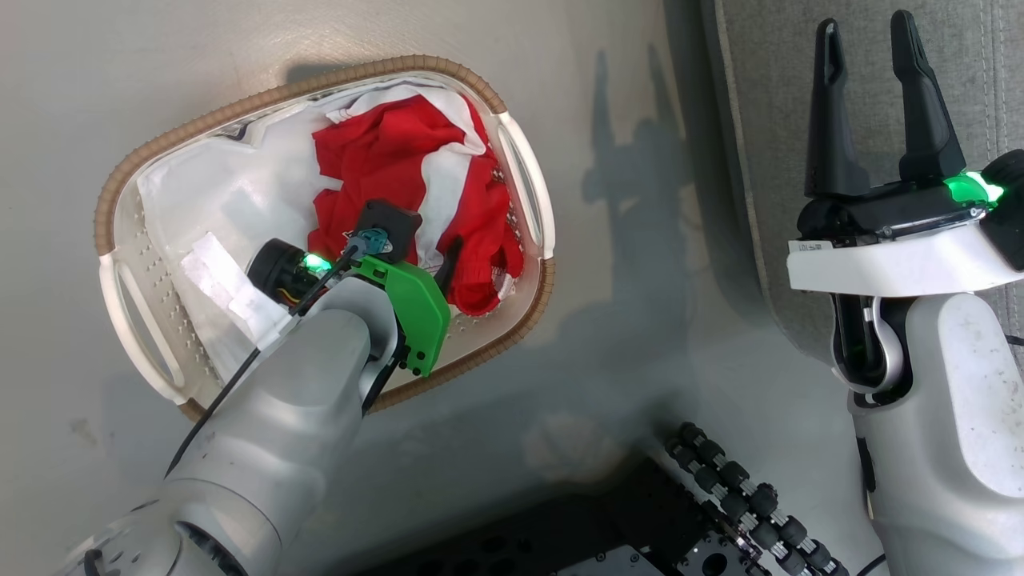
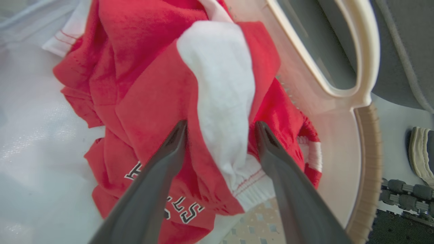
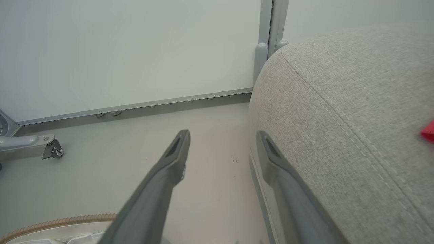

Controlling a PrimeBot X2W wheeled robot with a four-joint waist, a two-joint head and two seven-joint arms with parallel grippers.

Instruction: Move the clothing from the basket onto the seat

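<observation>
The red clothing with white panels lies bunched in the right half of the white basket on the floor. My left gripper reaches down into the basket, open. Its two dark fingers straddle a fold of the clothing's white panel, with the tips against the fabric. White lettering shows on the red cloth below the left finger. My right gripper stands open and holds nothing above the edge of the grey seat. In the right wrist view it hangs beside the seat's rounded side.
A white liner covers the basket's left half. A strip of floor separates basket and seat. My base with dark rollers sits below. A sliver of red shows on the seat. A wall rail and caster stand beyond.
</observation>
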